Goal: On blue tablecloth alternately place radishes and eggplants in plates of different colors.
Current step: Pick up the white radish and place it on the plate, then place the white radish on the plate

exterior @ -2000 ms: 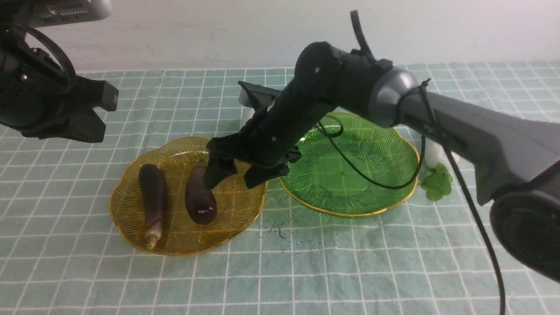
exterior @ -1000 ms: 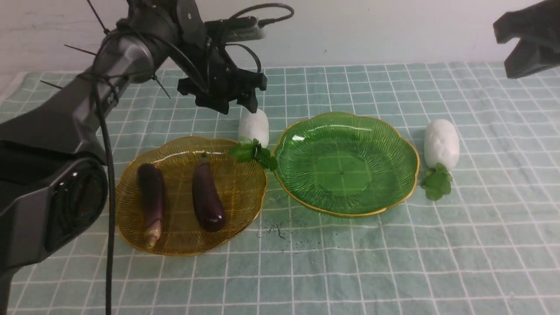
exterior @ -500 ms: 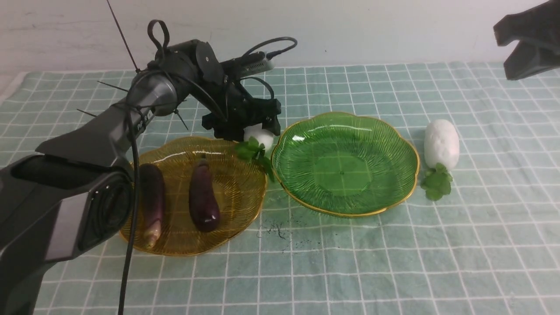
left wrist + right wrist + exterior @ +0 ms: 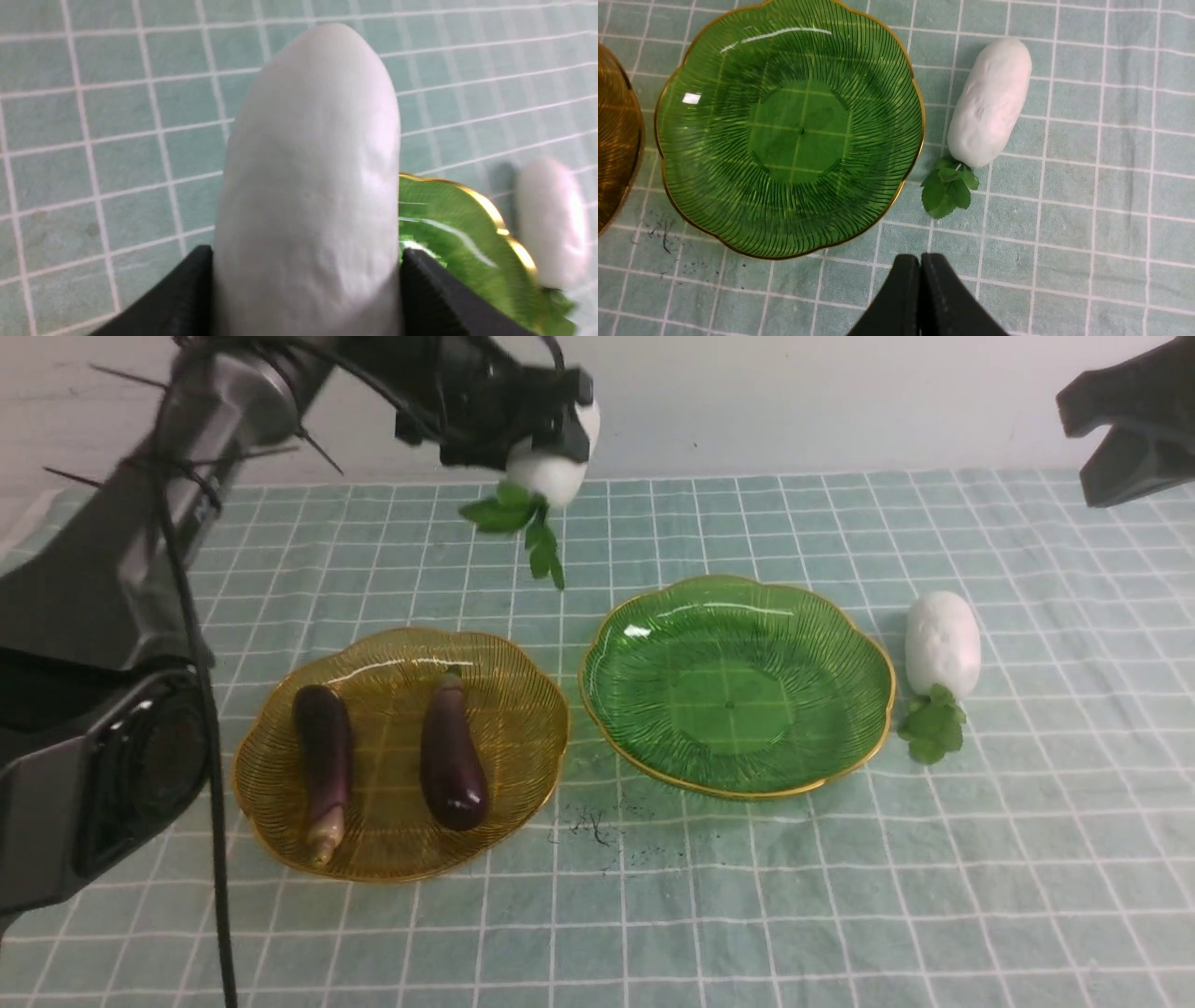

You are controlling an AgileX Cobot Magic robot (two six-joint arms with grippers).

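The left gripper (image 4: 546, 434), clamped on a radish (image 4: 558, 471), has lifted it from between the plates to high above the blue tablecloth (image 4: 747, 896). Both eggplants (image 4: 452, 761) lie side by side in the amber plate (image 4: 527, 695). The green plate (image 4: 840, 635) sits bare, the second radish (image 4: 942, 642) just beside its right rim, while the right gripper (image 4: 920, 261) is pressed closed, holding nothing.

Lab-style robot test bench, gridded blue tablecloth (image 4: 747, 915), bare white wall (image 4: 840, 401) behind, grey robot arm (image 4: 93, 588) alongside

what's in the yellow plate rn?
A slim eggplant and a fatter eggplant lie side by side in the yellow plate. Nothing else shows; the plate surface beneath them is hidden.
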